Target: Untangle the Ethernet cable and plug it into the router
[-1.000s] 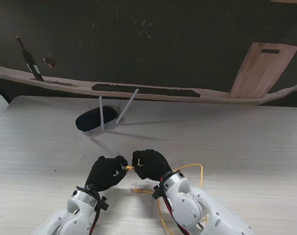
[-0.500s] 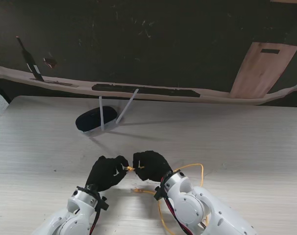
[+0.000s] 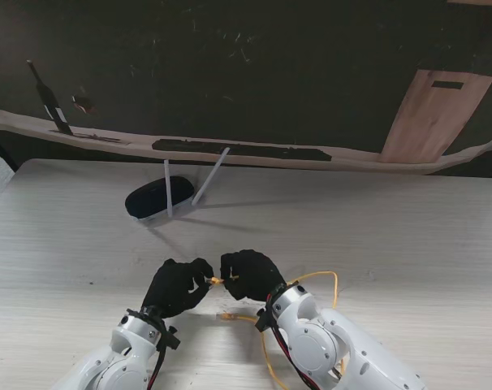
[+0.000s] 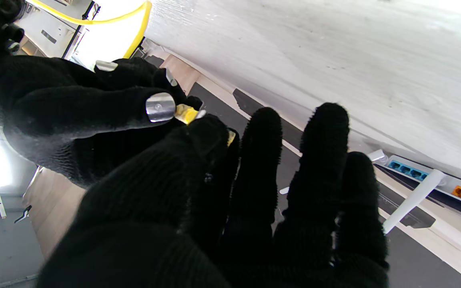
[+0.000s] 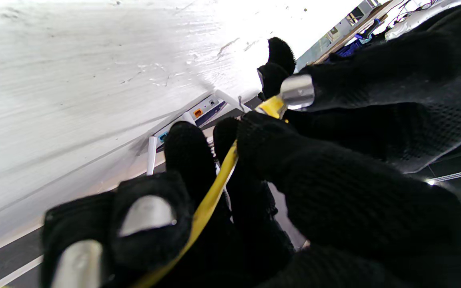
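Observation:
The yellow Ethernet cable (image 3: 322, 277) loops on the table beside my right forearm. Its plug end (image 3: 216, 280) is held up between my two black-gloved hands, near the front middle. My right hand (image 3: 248, 275) is shut on the cable (image 5: 210, 196), which runs through its fingers to the plug (image 5: 270, 107). My left hand (image 3: 179, 286) pinches the same plug (image 4: 188, 114) from the other side. The router (image 3: 153, 197), dark with two white antennas, lies farther from me on the left. Its port side (image 4: 426, 176) shows blue sockets and one orange socket.
A long dark strip (image 3: 242, 150) lies along the table's far edge behind the router. A wooden board (image 3: 431, 118) leans at the back right. More cable (image 3: 266, 357) trails toward me under my right arm.
My right hand has shifted very slightly toward me and to the right. Both hands keep their hold on the plug end.

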Controlling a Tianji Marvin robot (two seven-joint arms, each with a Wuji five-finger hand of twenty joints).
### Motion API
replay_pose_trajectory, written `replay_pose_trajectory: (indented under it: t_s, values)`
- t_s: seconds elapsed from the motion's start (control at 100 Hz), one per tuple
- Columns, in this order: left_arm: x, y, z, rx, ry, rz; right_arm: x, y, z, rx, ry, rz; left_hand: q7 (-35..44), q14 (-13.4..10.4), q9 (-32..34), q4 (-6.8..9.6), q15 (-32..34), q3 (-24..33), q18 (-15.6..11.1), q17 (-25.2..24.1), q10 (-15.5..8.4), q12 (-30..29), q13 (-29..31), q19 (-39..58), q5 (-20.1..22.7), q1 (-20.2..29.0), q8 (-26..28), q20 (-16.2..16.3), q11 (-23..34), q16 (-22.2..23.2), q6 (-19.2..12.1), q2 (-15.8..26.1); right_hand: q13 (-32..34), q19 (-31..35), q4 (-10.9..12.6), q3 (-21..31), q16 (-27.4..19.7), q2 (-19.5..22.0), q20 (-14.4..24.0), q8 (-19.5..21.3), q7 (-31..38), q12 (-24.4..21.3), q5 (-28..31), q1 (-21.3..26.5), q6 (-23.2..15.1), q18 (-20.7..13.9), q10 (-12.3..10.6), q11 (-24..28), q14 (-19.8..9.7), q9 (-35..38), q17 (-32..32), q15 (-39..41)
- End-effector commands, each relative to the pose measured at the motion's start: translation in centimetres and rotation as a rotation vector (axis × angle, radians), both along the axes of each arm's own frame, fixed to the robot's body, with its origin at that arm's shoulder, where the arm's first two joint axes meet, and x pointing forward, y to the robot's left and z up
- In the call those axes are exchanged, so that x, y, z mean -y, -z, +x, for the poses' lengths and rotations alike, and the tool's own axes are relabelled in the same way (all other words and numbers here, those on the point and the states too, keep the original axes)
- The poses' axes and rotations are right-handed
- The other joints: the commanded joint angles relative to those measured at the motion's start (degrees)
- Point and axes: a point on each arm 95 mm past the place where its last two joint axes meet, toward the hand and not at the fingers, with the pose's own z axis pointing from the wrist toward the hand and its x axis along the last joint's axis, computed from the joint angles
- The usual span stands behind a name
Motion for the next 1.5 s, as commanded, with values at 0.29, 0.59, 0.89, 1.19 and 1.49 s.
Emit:
replay_pose_trajectory:
  t_s: [0.29, 0.59, 0.89, 1.19, 1.49]
  values:
    - [-0.9, -0.7, -0.4, 0.036, -0.008, 0.050, 1.0, -0.4, 0.0, 0.018, 0.039, 0.013, -6.21, -2.08, -11.73, 1.69, -4.71, 10.79, -0.65, -4.96, -2.00, -0.24, -8.19, -4.27, -8.49, -11.23, 5.45, -0.87, 3.03, 1.89, 0.51, -2.73, 0.08, 13.41, -0.81, 2.34, 1.28, 1.24, 1.21, 2.75, 3.37, 0.93, 1.41, 2.55, -0.68, -18.71, 8.41, 5.95, -2.51, 5.35, 3.14, 4.43]
    - [-2.5, -2.2, -1.6, 0.015, 0.012, 0.092, 2.1, -0.9, 0.1, 0.032, 0.067, 0.031, -5.74, -0.35, -12.39, 1.93, -7.19, 1.81, -0.20, -6.87, -0.63, -1.81, -10.19, -5.99, -6.33, -7.15, 3.59, -1.80, 1.92, 2.18, -1.60, 3.21, 0.11, 13.41, -0.92, 2.10, 0.96, 2.95, 0.80, 5.68, 4.35, 1.76, -0.91, 2.79, 0.08, -18.85, 8.40, 7.50, -3.28, 4.11, 3.08, 4.42]
    - [-5.3, -4.7, -3.4, -0.041, 0.058, 0.144, 3.0, -1.5, -0.1, 0.056, 0.070, 0.027, -11.16, 0.63, -15.20, 3.71, -11.37, -8.12, -0.50, -9.24, 1.43, -7.00, -13.66, -9.35, -4.94, -7.24, 0.45, -3.63, -1.00, 1.27, -1.29, 9.89, 0.22, 13.41, -1.18, 1.68, 0.51, 4.51, 0.38, 7.98, 5.80, 2.95, -3.08, 2.64, -0.89, -20.01, 8.20, 9.51, -4.84, 2.73, 3.25, 5.03]
    - [-10.1, -9.0, -5.4, -0.037, 0.035, 0.261, 3.1, -1.9, -0.3, 0.067, 0.060, 0.034, -18.54, 0.31, -17.61, 6.47, -16.00, -16.18, -1.17, -10.39, 2.24, -9.13, -16.34, -12.43, -4.69, -9.35, -0.12, -5.53, -5.43, 0.44, -0.08, 16.65, 0.20, 13.41, -1.09, 1.18, 0.48, 4.65, 1.09, 8.24, 5.78, 3.62, -3.13, 2.68, -0.74, -20.40, 8.51, 10.10, -5.37, 2.80, 3.27, 5.59]
    - [-15.2, -9.1, -6.1, -0.220, -0.190, 0.300, 2.9, -2.1, -0.2, 0.061, 0.049, 0.047, -19.20, 1.10, -18.84, 9.07, -17.70, -27.95, -1.98, -11.19, 3.53, -8.50, -18.27, -14.04, -5.18, -5.79, 0.35, -6.59, -7.13, 1.13, 1.37, 20.38, 0.14, 13.41, -0.99, 0.82, 0.25, 4.77, 0.91, 8.08, 5.62, 3.76, -3.05, 2.64, -0.91, -19.80, 8.46, 9.93, -4.69, 2.75, 3.17, 5.26]
